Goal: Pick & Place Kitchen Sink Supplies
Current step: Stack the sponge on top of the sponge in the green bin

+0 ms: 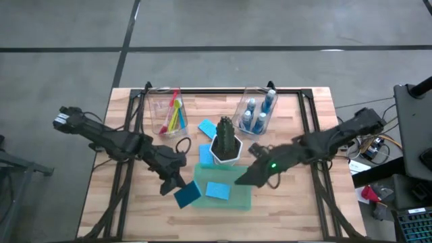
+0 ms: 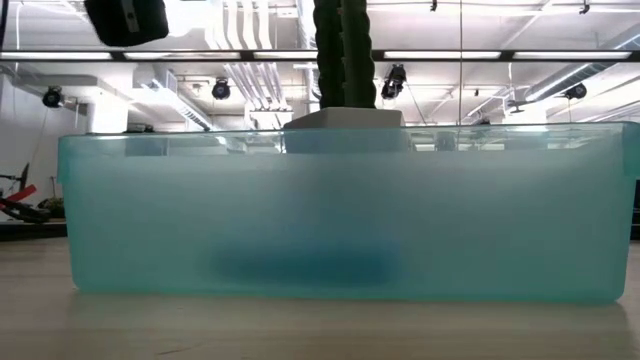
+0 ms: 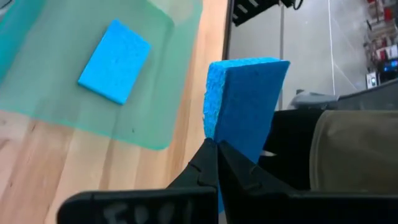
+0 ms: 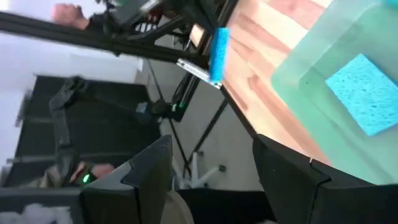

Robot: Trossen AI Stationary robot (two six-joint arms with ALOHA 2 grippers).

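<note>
Frosted green plastic tray [image 2: 340, 240] filled the low view, nearest the lens, with one flat blue rectangular sponge [image 1: 217, 191] lying inside it. Left gripper [image 1: 174, 183] had its fingers fully closed on a second flat blue sponge [image 3: 245, 99], pinched by its lower edge, standing upright beyond the fingertips, just off the tray's left end. Dark green plant in a white pot [image 1: 226, 143] sat behind the tray. Right gripper [image 1: 247, 178] hovered at the tray's right end, fingers [image 4: 143, 174] well apart, nothing between them; the tray sponge lay just ahead of its tips.
</note>
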